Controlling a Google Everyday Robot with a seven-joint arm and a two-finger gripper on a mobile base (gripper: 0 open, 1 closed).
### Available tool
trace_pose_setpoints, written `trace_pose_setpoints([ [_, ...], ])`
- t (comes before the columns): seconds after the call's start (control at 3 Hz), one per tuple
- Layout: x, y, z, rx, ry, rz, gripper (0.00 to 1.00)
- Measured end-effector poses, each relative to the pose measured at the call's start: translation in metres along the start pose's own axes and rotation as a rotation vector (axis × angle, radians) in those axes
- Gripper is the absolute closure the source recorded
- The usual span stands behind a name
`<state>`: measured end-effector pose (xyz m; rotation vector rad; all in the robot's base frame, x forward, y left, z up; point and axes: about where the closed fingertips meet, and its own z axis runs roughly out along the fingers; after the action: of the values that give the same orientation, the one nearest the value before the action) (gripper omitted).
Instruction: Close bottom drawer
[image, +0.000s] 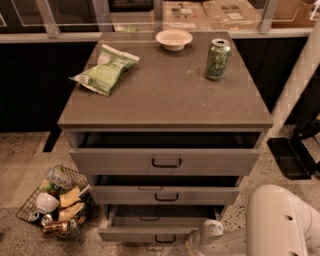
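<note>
The bottom drawer is the lowest of three grey drawers in the grey cabinet. It stands pulled out the farthest, with its plain grey inside showing and a small dark bar handle on its front. My gripper is at the bottom edge of the view, just right of the bottom drawer's front, at the end of my white arm. Whether it touches the drawer front is unclear.
The middle drawer and top drawer are also partly open. On the cabinet top lie a green chip bag, a white bowl and a green can. A wire basket of trash stands on the floor at left.
</note>
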<state>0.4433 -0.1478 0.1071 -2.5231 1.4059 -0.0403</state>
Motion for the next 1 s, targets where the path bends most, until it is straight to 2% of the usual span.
trace_pose_setpoints([
  [0.33,0.000,-0.004,0.002,0.016,-0.002,-0.014,1.00],
  [0.67,0.015,-0.032,0.005,0.061,0.015,-0.055,1.00],
  [1.0,0.012,-0.029,0.005,0.061,0.015,-0.055,1.00],
])
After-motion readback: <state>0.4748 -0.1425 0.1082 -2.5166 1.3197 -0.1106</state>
